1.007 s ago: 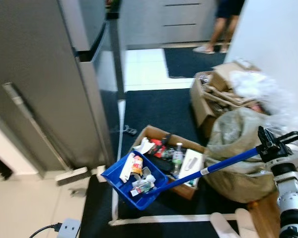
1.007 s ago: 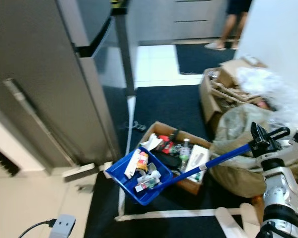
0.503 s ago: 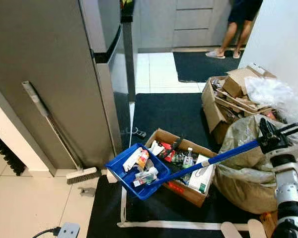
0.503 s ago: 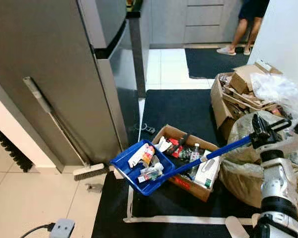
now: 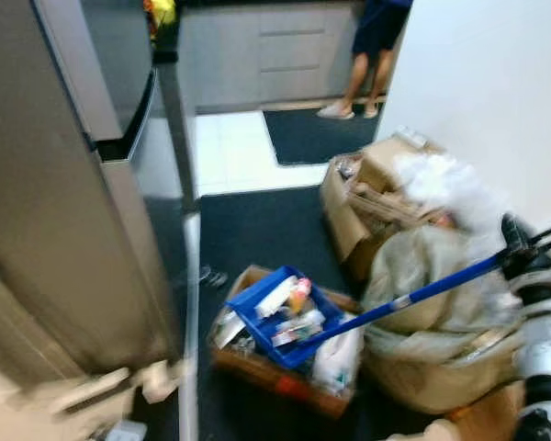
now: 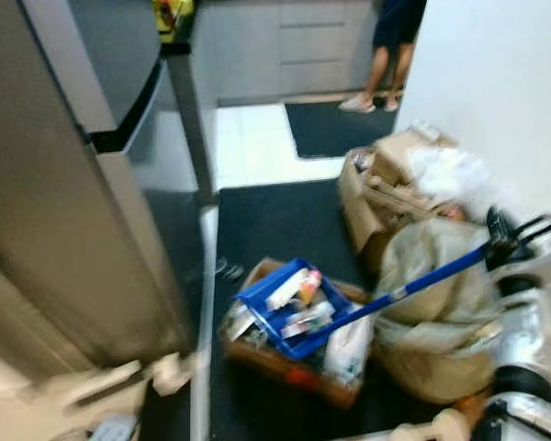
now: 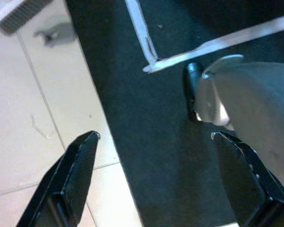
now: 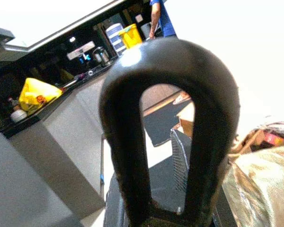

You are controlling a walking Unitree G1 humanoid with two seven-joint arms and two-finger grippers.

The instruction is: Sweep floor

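Observation:
A blue dustpan (image 5: 280,317) loaded with litter hangs level over an open cardboard box (image 5: 266,378) of rubbish. Its long blue handle (image 5: 422,292) runs up to my right gripper (image 5: 525,250), which is shut on the handle's end. The right wrist view looks through the handle's black hanging loop (image 8: 168,123). My left gripper (image 7: 155,137) is open and holds nothing, low over the black mat (image 7: 146,118) beside pale tiles. A broom head (image 7: 16,8) lies on the tiles nearby; it shows as a blur at the foot of the fridge (image 5: 92,395).
A tall grey fridge (image 5: 46,202) fills the left side. Stacked cardboard boxes (image 5: 363,184) and a bulging tan sack (image 5: 432,322) crowd the right by the white wall (image 5: 477,92). A person (image 5: 367,50) stands on a far mat.
The camera has swung and the picture is blurred. The dustpan has shifted from the box's left front corner to right above the box. The right gripper keeps its hold.

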